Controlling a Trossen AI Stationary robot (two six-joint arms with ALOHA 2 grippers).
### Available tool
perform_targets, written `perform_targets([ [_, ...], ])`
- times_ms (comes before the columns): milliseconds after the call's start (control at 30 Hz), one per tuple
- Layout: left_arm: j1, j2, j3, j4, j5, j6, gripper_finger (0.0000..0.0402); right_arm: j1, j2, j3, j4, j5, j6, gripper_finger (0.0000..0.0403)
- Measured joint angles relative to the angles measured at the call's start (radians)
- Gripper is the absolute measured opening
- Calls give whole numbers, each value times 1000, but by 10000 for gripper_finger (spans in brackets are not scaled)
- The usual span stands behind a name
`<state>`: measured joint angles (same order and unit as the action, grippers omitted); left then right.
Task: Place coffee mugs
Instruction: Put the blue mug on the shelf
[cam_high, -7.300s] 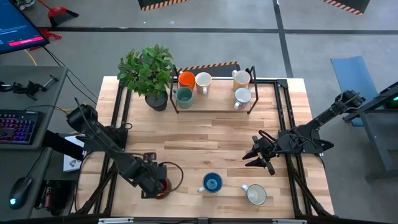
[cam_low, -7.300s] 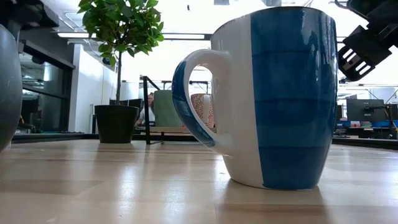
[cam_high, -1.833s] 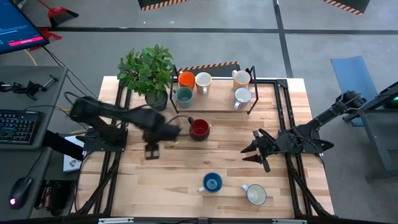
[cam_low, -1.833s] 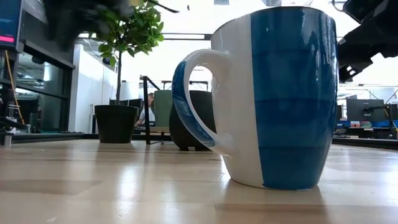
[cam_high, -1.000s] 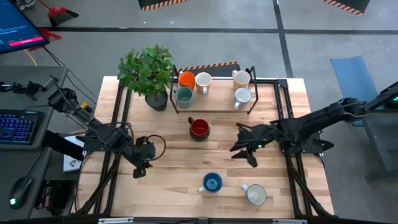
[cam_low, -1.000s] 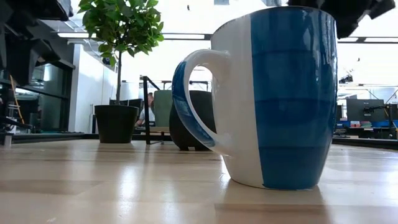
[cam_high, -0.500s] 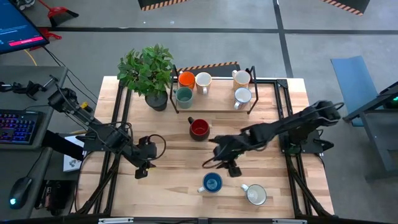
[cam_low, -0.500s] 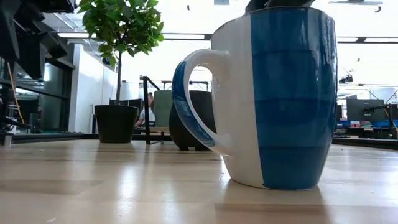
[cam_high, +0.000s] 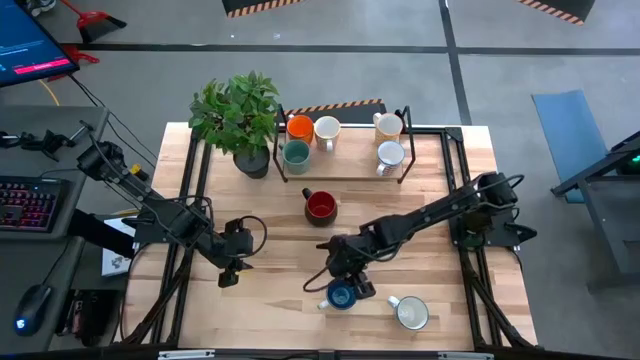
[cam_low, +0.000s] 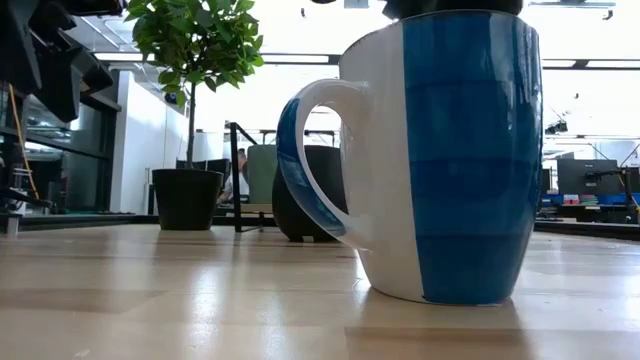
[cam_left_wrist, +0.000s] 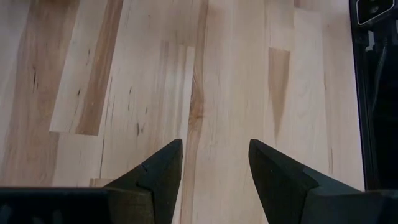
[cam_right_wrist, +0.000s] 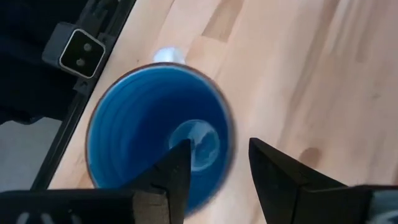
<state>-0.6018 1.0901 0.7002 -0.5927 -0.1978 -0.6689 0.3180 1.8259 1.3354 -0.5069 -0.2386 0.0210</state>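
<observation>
Now right tool (cam_high: 343, 283) hangs open right over the blue mug (cam_high: 341, 294) near the tabletop's (cam_high: 280, 300) front edge, left tool (cam_high: 230, 268) open above bare wood.

Two dark jointed arms, looping black cables, wedge-shaped black end effector fingers (cam_left_wrist: 163, 171).

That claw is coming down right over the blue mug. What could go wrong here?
The right claw is open above the blue mug, one finger over its inside and one outside the rim. If it drops off-centre, a finger could strike the rim and tip the mug. A thin rim grip might also slip, and the white mug stands close by.
</observation>
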Motion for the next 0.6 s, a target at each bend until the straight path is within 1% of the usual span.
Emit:
perform_targets([
  [200,0,0,0,18,0,0,172,28,43,0,17,6,33,142],
  [267,0,0,0,21,0,0,172,36,55,0,34,22,31,142],
  [433,0,0,0,23,-5,0,172,39,70,0,69,37,31,142],
  [600,0,0,0,30,-22,0,172,35,74,0,66,53,31,142],
])
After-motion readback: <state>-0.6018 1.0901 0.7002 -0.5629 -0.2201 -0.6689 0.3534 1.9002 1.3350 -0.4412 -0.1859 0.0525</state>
